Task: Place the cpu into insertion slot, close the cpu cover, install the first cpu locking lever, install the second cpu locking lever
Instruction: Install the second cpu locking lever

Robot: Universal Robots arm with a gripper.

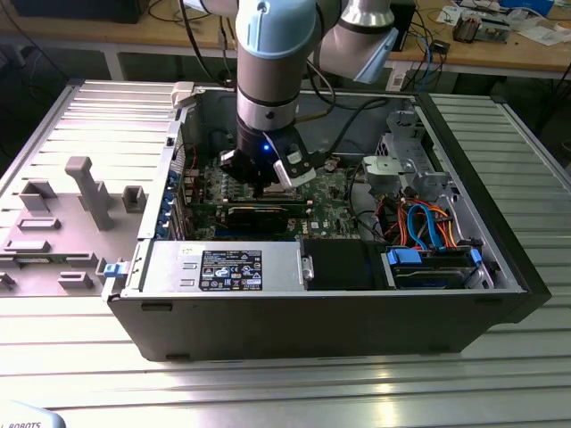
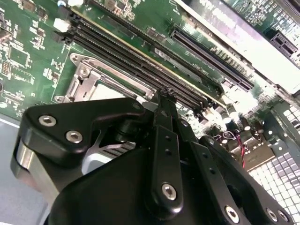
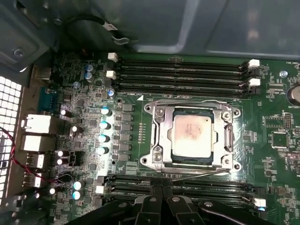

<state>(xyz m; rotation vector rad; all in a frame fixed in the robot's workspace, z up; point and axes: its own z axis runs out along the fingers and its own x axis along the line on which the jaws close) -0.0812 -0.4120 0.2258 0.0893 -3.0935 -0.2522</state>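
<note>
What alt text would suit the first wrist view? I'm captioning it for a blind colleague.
A cpu with a silvery-grey top sits in the insertion slot on a green motherboard, with the cpu cover closed around it. Long black memory slots run along two sides, and the gripper pokes in at the edge.

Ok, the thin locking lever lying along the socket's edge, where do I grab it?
Probably near one end of the lever, coming straight down from above. It is a thin rod lying almost flat beside the cover, so pinch across its width. The memory slots crowd it from the side.
</note>
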